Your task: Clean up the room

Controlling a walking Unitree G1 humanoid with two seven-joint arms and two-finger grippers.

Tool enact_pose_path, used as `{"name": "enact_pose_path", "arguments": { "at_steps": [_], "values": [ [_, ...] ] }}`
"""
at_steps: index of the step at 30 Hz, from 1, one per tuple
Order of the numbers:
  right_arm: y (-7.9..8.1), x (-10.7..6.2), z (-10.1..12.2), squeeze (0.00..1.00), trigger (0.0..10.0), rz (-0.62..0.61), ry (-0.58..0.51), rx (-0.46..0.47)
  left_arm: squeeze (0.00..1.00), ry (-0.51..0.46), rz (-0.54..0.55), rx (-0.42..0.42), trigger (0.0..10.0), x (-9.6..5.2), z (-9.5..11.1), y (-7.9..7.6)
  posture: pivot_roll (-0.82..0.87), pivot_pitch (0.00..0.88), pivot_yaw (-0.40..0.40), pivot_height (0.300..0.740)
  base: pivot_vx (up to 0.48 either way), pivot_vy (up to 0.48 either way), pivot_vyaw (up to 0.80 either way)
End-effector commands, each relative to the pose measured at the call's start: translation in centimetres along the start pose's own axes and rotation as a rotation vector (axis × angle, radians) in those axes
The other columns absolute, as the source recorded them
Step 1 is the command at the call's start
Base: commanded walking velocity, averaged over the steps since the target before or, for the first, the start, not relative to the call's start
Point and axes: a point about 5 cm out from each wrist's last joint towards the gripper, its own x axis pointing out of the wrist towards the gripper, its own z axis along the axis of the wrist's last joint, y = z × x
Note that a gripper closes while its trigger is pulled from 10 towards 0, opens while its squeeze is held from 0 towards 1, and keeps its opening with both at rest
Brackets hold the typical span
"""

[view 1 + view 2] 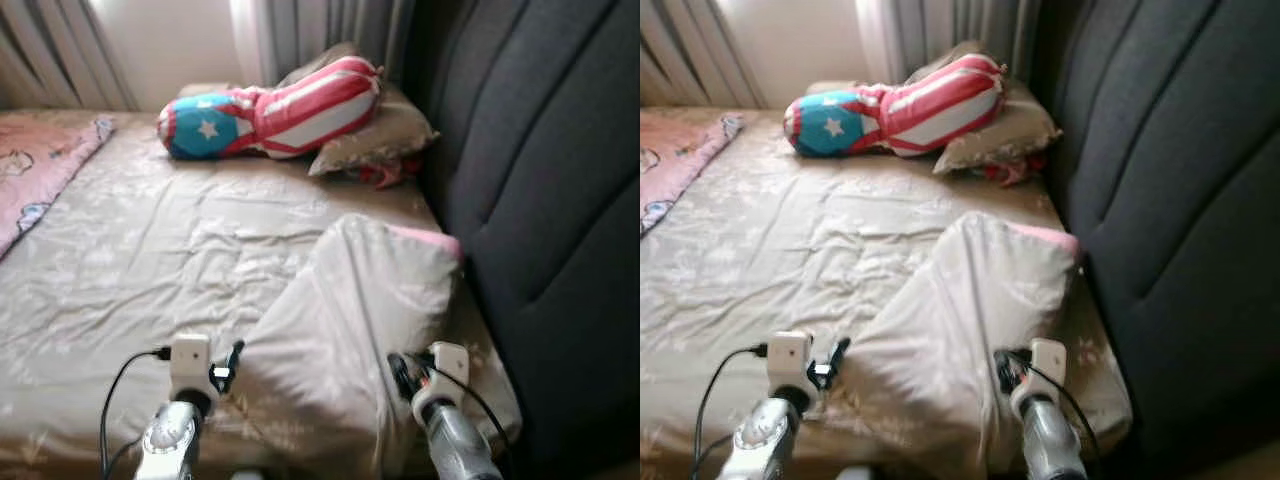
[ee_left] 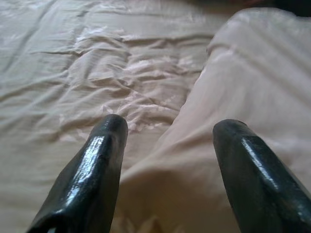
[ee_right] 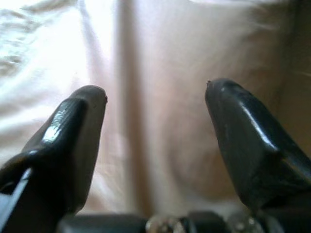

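— Scanning from the left: pink blanket (image 1: 35, 170) crumpled along the bed's far left edge, thin and floppy by the look of it. Then the beige sheet (image 1: 150, 260), creased all over, faintly glossy, patterned with pale flowers.

— And the left gripper (image 2: 167, 145)?

— Poised low at the near edge of the bed, fingers (image 2: 97, 160) spread wide, holding nothing. Aimed right at the left flank of the beige pillow (image 1: 350, 320) — apparently just touching or just short of it; hard to say which.

— Handling of that pillow?

— Likely light, soft, compressible. Same satiny cloth as the sheet, so probably slippery under hard black pads. Bulky and slumped, leaning toward the dark padded headboard (image 1: 550, 200), with a strip of pink showing at its top corner. Best taken on both flanks at once, pinching loose cover cloth near the lower corners rather than squeezing the stuffing.

— Right gripper (image 3: 155, 126)?

— Also low, at the pillow's right flank near a long fold. Fingers parted wide, gripping nothing.

— Farther back?

— Striped red-and-white cushion (image 1: 270, 110) with a blue starred end, plump and rounded, resting on a flatter tan pillow (image 1: 375, 140) by the curtain (image 1: 310, 30). Something red tucked under the tan one — too small to identify.
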Motion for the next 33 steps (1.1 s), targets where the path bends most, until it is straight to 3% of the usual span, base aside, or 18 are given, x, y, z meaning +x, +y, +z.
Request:
{"name": "enact_pose_path", "arguments": {
  "at_steps": [1, 10, 13, 24, 27, 28, 29, 30, 31, 32, 33],
  "values": [
    [-2.0, -0.5, -0.4, 1.00, 10.0, -0.076, 0.030, 0.010, 0.00, -0.020, -0.027, -0.007, 10.0, 0.4, 0.4, -1.0, 0.07, 0.000, -0.051, 0.661, 0.000, 0.000, 0.00],
    [-2.8, -1.1, -1.9, 1.00, 10.0, -0.107, 0.123, 0.101, 0.00, -0.017, -0.030, 0.001, 10.0, 0.2, 0.3, -0.9, 0.07, 0.000, -0.043, 0.661, 0.000, 0.000, 0.00],
    [-2.3, -1.2, -2.3, 1.00, 10.0, -0.026, 0.141, 0.178, 0.00, -0.017, -0.032, 0.005, 10.0, 0.0, 0.3, -0.8, 0.08, 0.000, -0.042, 0.661, 0.000, 0.000, 0.00],
    [-2.3, -2.3, -4.4, 1.00, 10.0, 0.065, 0.268, 0.195, 0.00, -0.019, -0.040, 0.015, 10.0, -0.5, 0.2, -0.5, 0.09, 0.000, -0.034, 0.661, 0.000, 0.000, 0.00],
    [-2.2, -2.2, -4.4, 1.00, 10.0, 0.065, 0.280, 0.161, 0.00, -0.024, -0.043, 0.020, 10.0, -0.6, 0.3, -0.4, 0.10, 0.000, -0.028, 0.661, 0.000, 0.000, 0.00],
    [-2.1, -2.1, -4.3, 0.59, 10.0, 0.060, 0.290, 0.153, 0.00, -0.041, -0.050, 0.026, 10.0, -0.6, 0.8, -0.4, 0.11, 0.005, -0.025, 0.661, 0.000, 0.000, 0.00],
    [-2.0, -2.0, -4.2, 0.59, 10.0, 0.061, 0.292, 0.151, 0.00, -0.049, -0.053, 0.028, 10.0, -0.6, 1.0, -0.4, 0.11, 0.005, -0.025, 0.661, 0.000, 0.000, 0.00],
    [-1.9, -1.9, -4.2, 0.31, 10.0, 0.062, 0.295, 0.146, 0.00, -0.058, -0.057, 0.029, 10.0, -0.6, 1.3, -0.4, 0.12, 0.016, -0.023, 0.661, 0.000, 0.000, 0.00],
    [-1.9, -1.9, -4.2, 0.31, 10.0, 0.061, 0.298, 0.143, 0.00, -0.064, -0.059, 0.030, 10.0, -0.7, 1.4, -0.4, 0.12, 0.021, -0.021, 0.661, 0.000, 0.000, 0.00],
    [-1.8, -1.8, -4.1, 0.00, 10.0, 0.059, 0.299, 0.140, 0.00, -0.075, -0.064, 0.034, 10.0, -0.7, 1.7, -0.4, 0.13, 0.032, -0.018, 0.661, 0.000, 0.000, 0.00],
    [-1.5, -1.5, -3.8, 0.00, 10.0, 0.057, 0.304, 0.137, 0.00, -0.094, -0.073, 0.039, 10.0, -0.8, 2.3, -0.3, 0.14, 0.047, -0.015, 0.661, 0.000, 0.000, 0.00]
  ]
}}
